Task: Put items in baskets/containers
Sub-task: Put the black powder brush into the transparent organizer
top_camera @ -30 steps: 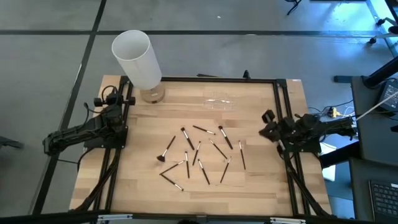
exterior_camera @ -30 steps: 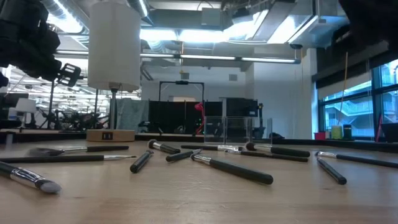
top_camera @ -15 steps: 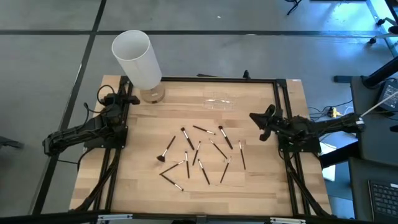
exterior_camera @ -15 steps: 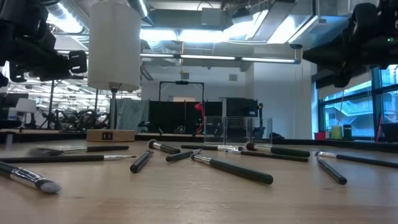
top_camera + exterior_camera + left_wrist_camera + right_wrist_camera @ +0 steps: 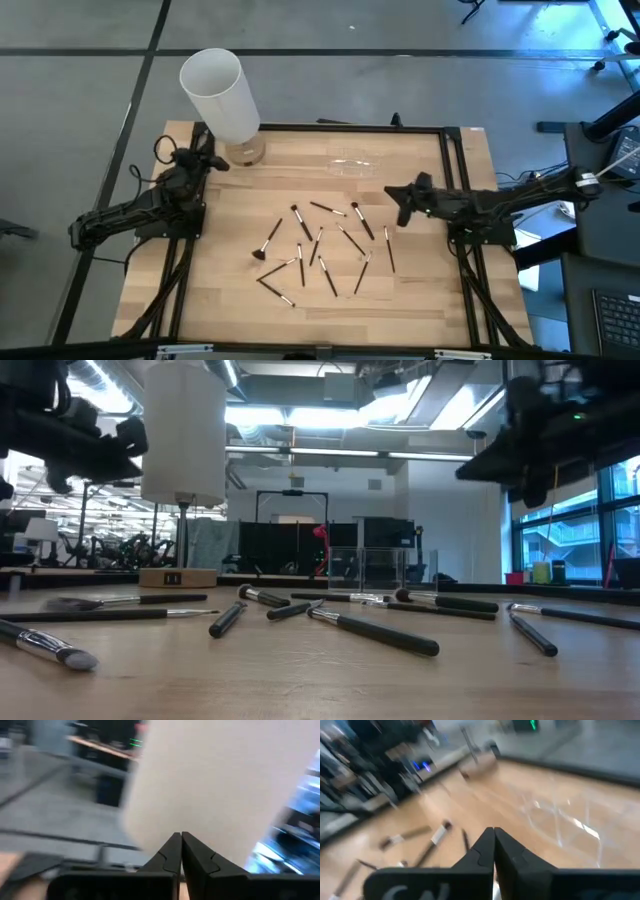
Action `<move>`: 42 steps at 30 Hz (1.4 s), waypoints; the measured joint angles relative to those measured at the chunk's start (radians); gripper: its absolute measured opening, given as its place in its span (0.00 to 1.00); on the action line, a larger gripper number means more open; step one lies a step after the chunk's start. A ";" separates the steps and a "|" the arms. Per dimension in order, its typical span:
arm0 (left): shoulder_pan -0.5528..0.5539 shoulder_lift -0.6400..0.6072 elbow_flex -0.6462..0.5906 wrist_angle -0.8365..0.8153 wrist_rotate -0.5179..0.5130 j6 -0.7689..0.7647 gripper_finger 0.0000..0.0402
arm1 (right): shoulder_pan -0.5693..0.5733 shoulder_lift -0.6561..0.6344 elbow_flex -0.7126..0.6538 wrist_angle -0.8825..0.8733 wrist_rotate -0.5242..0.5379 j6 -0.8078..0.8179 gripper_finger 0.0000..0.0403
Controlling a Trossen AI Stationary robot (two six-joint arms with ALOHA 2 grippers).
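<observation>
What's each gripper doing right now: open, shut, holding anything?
Left gripper: shut, holding nothing, close to the white cylinder.
Right gripper: shut, holding nothing, above the table.

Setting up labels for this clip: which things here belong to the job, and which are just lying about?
Job: makeup brushes, clear organizer, right gripper, left gripper.
Lying about: white cylinder, small round jar.

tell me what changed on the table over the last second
The right hand swung out from the table's right edge toward the middle, near the brushes, and shut, holding nothing. The left hand crept toward the white cylinder, staying shut. The brushes, the clear organizer and the cylinder did not move.
</observation>
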 joint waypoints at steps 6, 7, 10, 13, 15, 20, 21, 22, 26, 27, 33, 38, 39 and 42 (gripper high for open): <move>-0.005 0.000 0.000 0.031 0.287 0.045 0.02 | -0.035 0.259 0.249 -0.358 -0.052 0.162 0.04; -0.009 0.000 0.000 0.031 0.324 0.051 0.02 | -0.041 0.300 0.286 -0.384 -0.067 0.162 0.04; -0.033 0.008 0.000 0.039 0.387 0.079 0.02 | -0.060 0.406 0.385 -0.402 -0.135 0.057 0.08; -0.070 0.029 0.000 0.083 0.424 0.102 0.01 | -0.074 0.494 0.472 -0.408 -0.174 -0.063 0.13; -0.100 0.049 0.000 0.105 0.452 0.128 0.01 | -0.082 0.539 0.529 -0.412 -0.234 -0.068 0.15; -0.188 0.119 0.000 0.150 0.474 0.200 0.01 | -0.116 0.671 0.666 -0.564 -0.389 0.077 0.16; -0.204 0.135 0.000 0.160 0.470 0.219 0.01 | -0.125 0.699 0.693 -0.619 -0.399 0.104 0.16; -0.217 0.152 0.000 0.174 0.469 0.240 0.01 | -0.133 0.728 0.719 -0.678 -0.399 0.128 0.16; -0.249 0.223 0.000 0.194 0.457 0.289 0.01 | -0.176 0.840 0.830 -0.906 -0.400 0.185 0.16; -0.252 0.240 0.000 0.194 0.449 0.290 0.02 | -0.185 0.866 0.857 -0.949 -0.402 0.185 0.16; -0.250 0.341 0.000 0.216 0.477 0.327 0.02 | -0.211 0.995 0.966 -1.018 -0.457 0.099 0.19; -0.250 0.422 0.000 0.254 0.522 0.328 0.07 | -0.225 1.044 0.998 -1.014 -0.501 0.091 0.29; -0.250 0.438 0.000 0.258 0.523 0.328 0.08 | -0.229 1.048 0.999 -1.013 -0.503 0.091 0.31; -0.250 0.487 0.000 0.269 0.523 0.316 0.14 | -0.232 1.061 0.999 -1.038 -0.503 0.096 0.36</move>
